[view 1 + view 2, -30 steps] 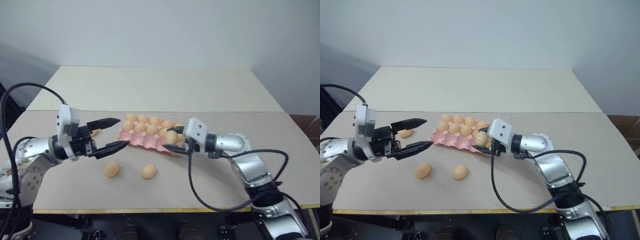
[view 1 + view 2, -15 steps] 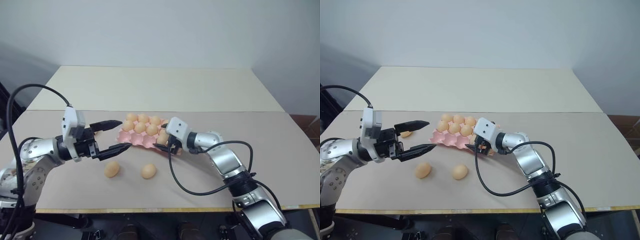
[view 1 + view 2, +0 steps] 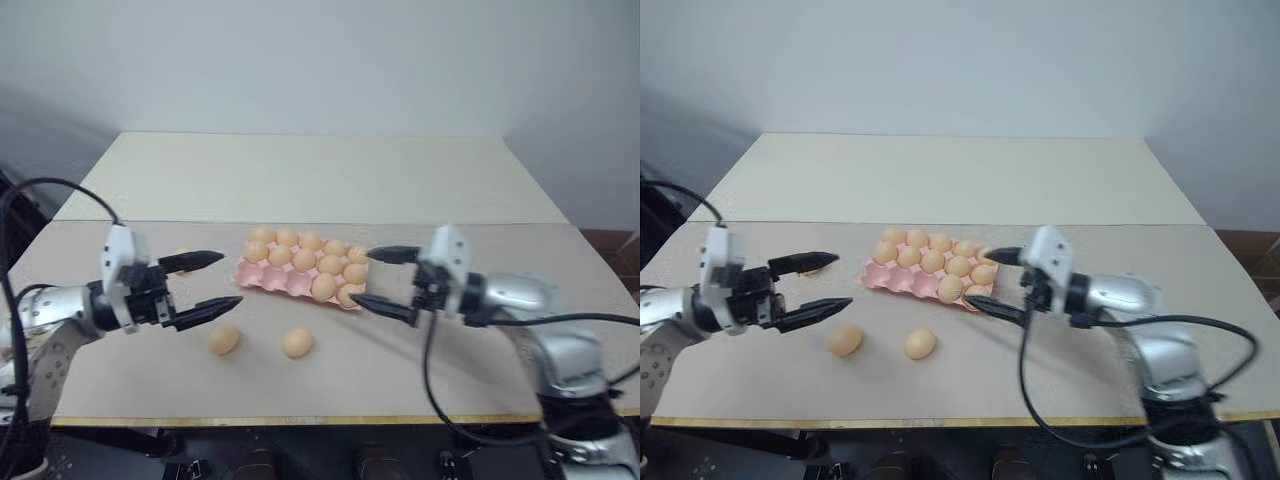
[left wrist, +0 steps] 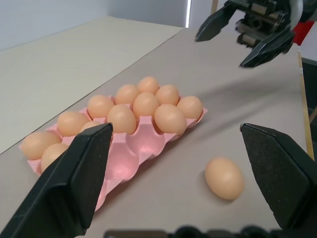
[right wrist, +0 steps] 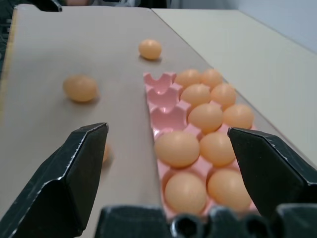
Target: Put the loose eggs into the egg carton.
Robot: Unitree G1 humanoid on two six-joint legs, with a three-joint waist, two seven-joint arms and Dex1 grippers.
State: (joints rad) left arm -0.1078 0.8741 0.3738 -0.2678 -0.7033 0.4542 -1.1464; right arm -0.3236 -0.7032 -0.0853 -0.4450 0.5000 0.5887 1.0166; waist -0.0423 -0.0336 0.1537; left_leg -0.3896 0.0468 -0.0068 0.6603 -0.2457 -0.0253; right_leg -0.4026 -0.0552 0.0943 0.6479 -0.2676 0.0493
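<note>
The pink egg carton (image 3: 256, 276) lies mid-table with several eggs in its cups; a few cups (image 5: 163, 96) at its left end are bare. Two loose eggs (image 3: 224, 340) (image 3: 296, 343) rest on the table in front of it. A third loose egg (image 3: 815, 266) sits to the carton's left, partly hidden by my left gripper's finger. My left gripper (image 3: 228, 279) is open and empty, just left of the carton. My right gripper (image 3: 362, 277) is open and empty, just off the carton's right end.
The brown table top (image 3: 500, 380) meets a paler board (image 3: 300, 180) behind the carton. The table's front edge (image 3: 300, 420) runs close below the loose eggs. Black cables hang from both arms.
My right gripper opened, left its egg in the carton's near row, one cup left of the right corner, and drew back to the right. My left gripper shifted slightly left and stayed open.
</note>
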